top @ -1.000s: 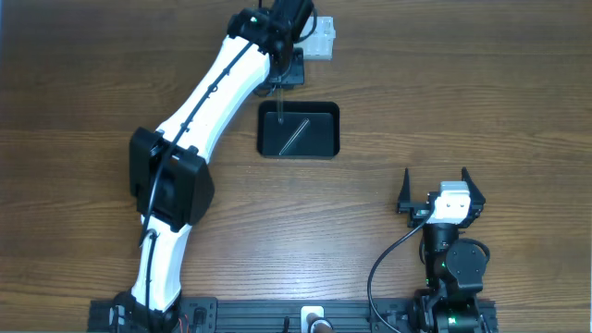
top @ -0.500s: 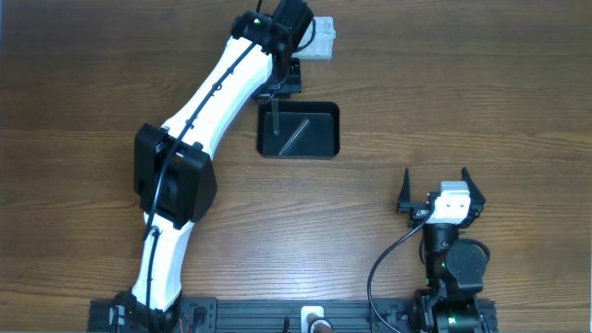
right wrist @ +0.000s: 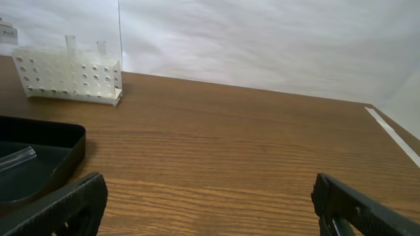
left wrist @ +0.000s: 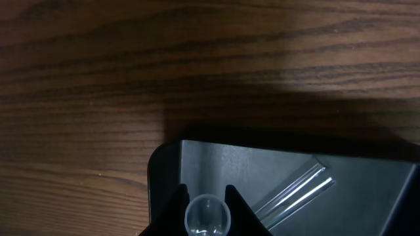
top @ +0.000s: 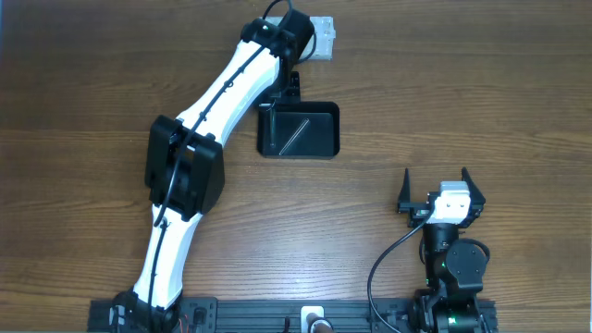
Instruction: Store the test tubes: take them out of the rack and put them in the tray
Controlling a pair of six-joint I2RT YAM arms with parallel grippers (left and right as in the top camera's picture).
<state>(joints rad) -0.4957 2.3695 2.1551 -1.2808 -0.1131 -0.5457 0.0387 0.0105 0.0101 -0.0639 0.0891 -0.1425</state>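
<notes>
The left gripper (left wrist: 207, 211) pinches a clear, round-mouthed test tube (left wrist: 207, 219) held upright over the 10 o'clock corner of the smooth black rectangular tray (top: 328, 141). A second clear tube (top: 296, 135) lies diagonally in the tray. The translucent white perforated rack (right wrist: 69, 77), with two tubes upright in it, stands at the tray's 12 o'clock. At 4 o'clock the right gripper (top: 437, 192) gapes wide and empty over the grained wooden table (top: 462, 92).

black tray (top: 324, 141), clear test tube (left wrist: 207, 216), white hole-dotted rack (right wrist: 69, 80), brown wood-grain table (top: 481, 92), white-and-black left arm (top: 231, 88)
</notes>
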